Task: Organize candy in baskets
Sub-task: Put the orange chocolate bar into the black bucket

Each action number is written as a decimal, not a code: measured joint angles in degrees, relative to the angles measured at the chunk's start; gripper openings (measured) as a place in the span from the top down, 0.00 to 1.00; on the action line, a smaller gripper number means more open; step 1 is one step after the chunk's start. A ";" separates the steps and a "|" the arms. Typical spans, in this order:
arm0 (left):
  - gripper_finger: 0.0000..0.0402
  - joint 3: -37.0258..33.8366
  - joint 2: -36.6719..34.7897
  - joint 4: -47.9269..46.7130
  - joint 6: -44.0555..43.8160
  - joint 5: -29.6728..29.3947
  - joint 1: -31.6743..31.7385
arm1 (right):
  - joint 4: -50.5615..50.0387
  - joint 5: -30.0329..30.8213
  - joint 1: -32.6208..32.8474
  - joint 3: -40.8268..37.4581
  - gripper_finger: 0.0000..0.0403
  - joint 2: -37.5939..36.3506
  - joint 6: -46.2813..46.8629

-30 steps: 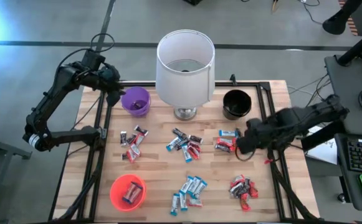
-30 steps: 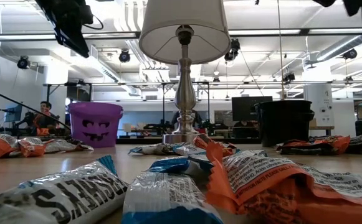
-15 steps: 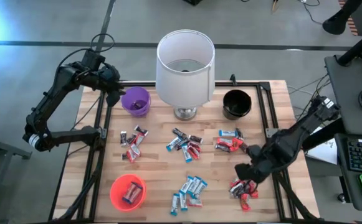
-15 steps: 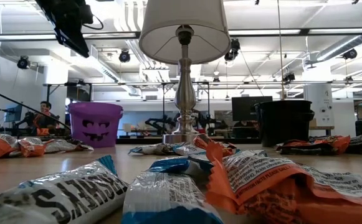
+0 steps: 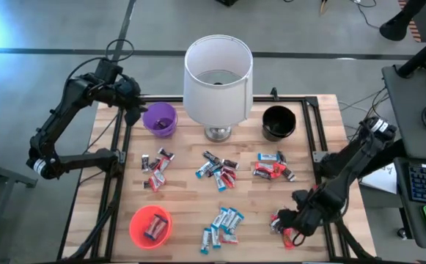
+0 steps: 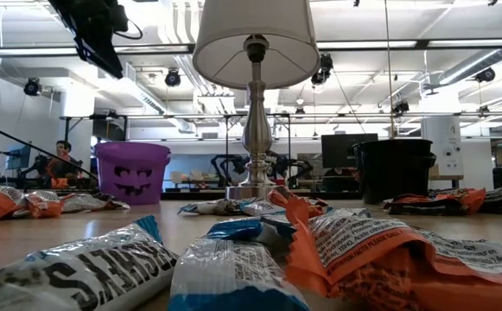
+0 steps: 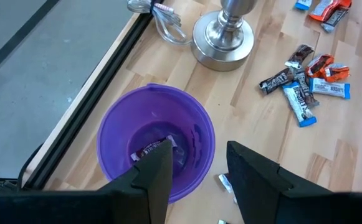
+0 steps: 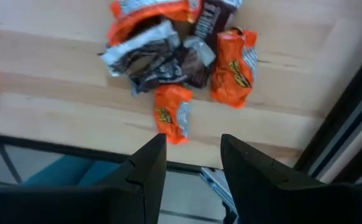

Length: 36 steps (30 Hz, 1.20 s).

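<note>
A: Two grippers in play. left gripper [image 7: 196,171] hangs over the purple basket [image 5: 159,119], fingers parted with a plain gap, nothing between them. One dark-wrapped bar [image 7: 152,149] lies in the bottom of that basket, right beneath the fingertips

B: And the right one?

A: right gripper [image 8: 193,165] is low at the near right corner of the table [image 5: 183,198], fingers spread, nothing held. Just ahead of its tips lies a candy pile [image 8: 174,56] of orange and dark brown wrappers; the closest orange bar [image 8: 172,118] lies just off the fingertips, not touching as far as the wrist view shows

B: Other baskets?

A: black basket [image 5: 278,122] is well beyond the right gripper, past the lamp [image 5: 217,81] base on its right. orange-red basket [image 5: 150,226] is at the near left corner, well apart from both grippers, with a couple of bars inside

B: Loose candy?

A: Several clusters on the boards: one in front of the purple basket, one in front of the lamp base, one before the black basket, a blue-and-white group [image 5: 223,224] between the orange-red basket and the right gripper

B: Anything behind the table?

A: Low view shows a person [image 6: 60,160] seated far back in the room
</note>
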 joint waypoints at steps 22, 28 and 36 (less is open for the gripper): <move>0.67 0.00 -1.32 -0.53 -1.27 1.44 -0.04 | 2.26 -5.68 1.82 -2.42 0.64 13.51 -1.66; 0.67 0.00 -1.56 -0.52 -1.73 1.41 -0.04 | 3.29 -5.54 1.84 -2.84 0.64 15.05 -1.65; 0.67 0.00 -1.56 -0.46 -1.84 1.35 -0.04 | 7.47 -6.04 1.80 -5.23 0.67 15.96 -1.37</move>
